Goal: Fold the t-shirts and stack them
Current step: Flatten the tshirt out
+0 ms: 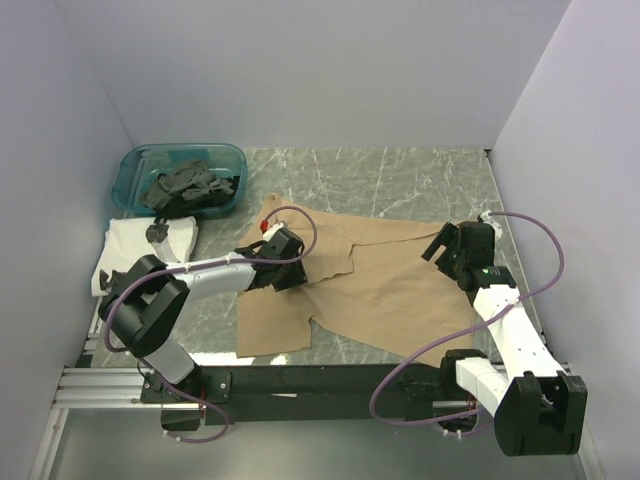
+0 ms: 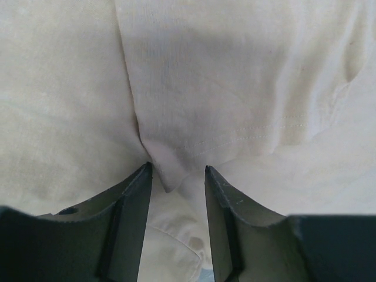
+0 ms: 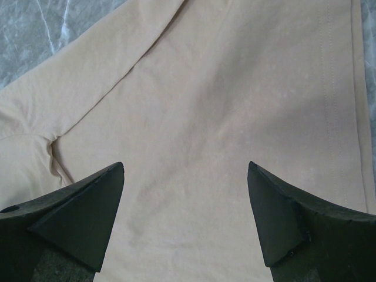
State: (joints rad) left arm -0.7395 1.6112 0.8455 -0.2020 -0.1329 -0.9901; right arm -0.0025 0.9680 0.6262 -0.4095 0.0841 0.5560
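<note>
Top external view: a tan t-shirt [image 1: 400, 290] lies spread across the middle of the marble table [image 1: 400, 180], rumpled on its left side and flatter on its right. Its long axis runs roughly left to right, and I judge the bottom end to be on the right. In the far left corner, a teal plastic tub [image 1: 130, 165] holds dark t-shirts [image 1: 185, 188]. Just near of the tub lies a folded white t-shirt [image 1: 125, 245] with a dark print. My two arms reach over the tan shirt, one at each end.

Left wrist view: my left gripper [image 2: 177, 168] is low over the cloth, its jaws part-way apart with a clear gap. A stitched fold corner [image 2: 173, 164], probably a sleeve, points straight into that gap, with its tip between the fingers [image 2: 132, 200]. I see no pinch on it yet, as neither finger visibly presses the cloth.

Right wrist view: my right gripper [image 3: 185, 166] hangs above flat tan fabric, jaws wide apart, holding nothing. The stitched hem [image 3: 338, 88] runs along the right side of this view, with a sliver of marble beyond it.

The coming grab turns on the left end. The fold corner lies dead ahead of the left fingers, so the left arm is the nearer one. Bare table far of the shirt gives room to draw the cloth out, while the white shirt and tub crowd the left.
</note>
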